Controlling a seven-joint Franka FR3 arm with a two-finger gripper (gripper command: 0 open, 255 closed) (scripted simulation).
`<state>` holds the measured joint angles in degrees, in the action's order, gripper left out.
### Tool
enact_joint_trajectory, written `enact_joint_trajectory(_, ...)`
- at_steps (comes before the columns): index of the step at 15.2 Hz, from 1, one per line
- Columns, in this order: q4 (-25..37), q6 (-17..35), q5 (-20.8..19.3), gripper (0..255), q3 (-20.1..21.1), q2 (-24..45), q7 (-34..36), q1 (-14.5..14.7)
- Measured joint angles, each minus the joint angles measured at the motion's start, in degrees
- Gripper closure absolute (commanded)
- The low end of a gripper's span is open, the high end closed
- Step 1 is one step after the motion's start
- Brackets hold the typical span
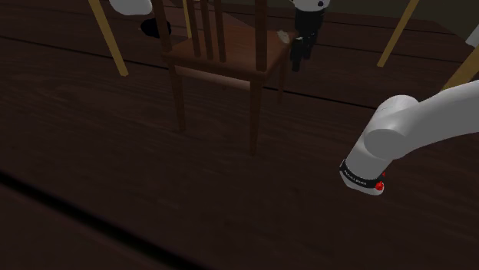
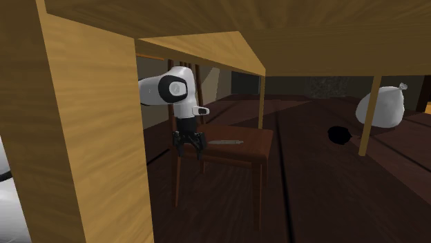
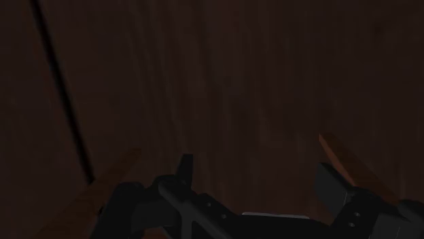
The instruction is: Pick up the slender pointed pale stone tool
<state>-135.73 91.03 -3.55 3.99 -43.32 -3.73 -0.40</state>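
Just off the seat's edge, the black gripper (image 2: 190, 146) hangs open and empty above the dark plank floor (image 3: 238, 81). The pale, slender stone tool (image 2: 225, 142) lies flat on the wooden chair (image 2: 252, 150), near the gripper, toward the second exterior view's right.

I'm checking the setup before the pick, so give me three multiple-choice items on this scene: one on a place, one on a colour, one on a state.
1. Where does the pale pointed stone lie? A in a drawer; B on the chair seat; C on a shelf.
2. The chair seat's colour? A reddish brown; B white; C green.
3. The tool has its fingers: A shut on the stone; B shut together; C apart, empty.
Key: B, the second exterior view shows it flat on the seat; A, the seat shows reddish brown; C, the wrist view shows a gap between them, nothing held.
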Motion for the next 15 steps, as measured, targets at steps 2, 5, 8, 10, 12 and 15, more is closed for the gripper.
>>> enact_joint_trajectory(2,1.12,0.26,0.39,0,0.10,1.33,1.28,-0.57)
enact_joint_trajectory(5,6.97,-0.21,2.15,0,0.13,6.52,7.99,-3.56)
enact_joint_trajectory(8,13.81,-5.45,4.22,0,0.00,11.47,15.91,-6.71)
enact_joint_trajectory(10,18.84,-8.53,5.39,0,-0.36,15.63,21.24,-8.94)
enact_joint_trajectory(12,23.12,-4.78,6.37,0,-1.37,18.48,25.97,-11.17)
enact_joint_trajectory(15,27.89,-4.08,7.75,0,-2.19,21.84,32.26,-13.37)
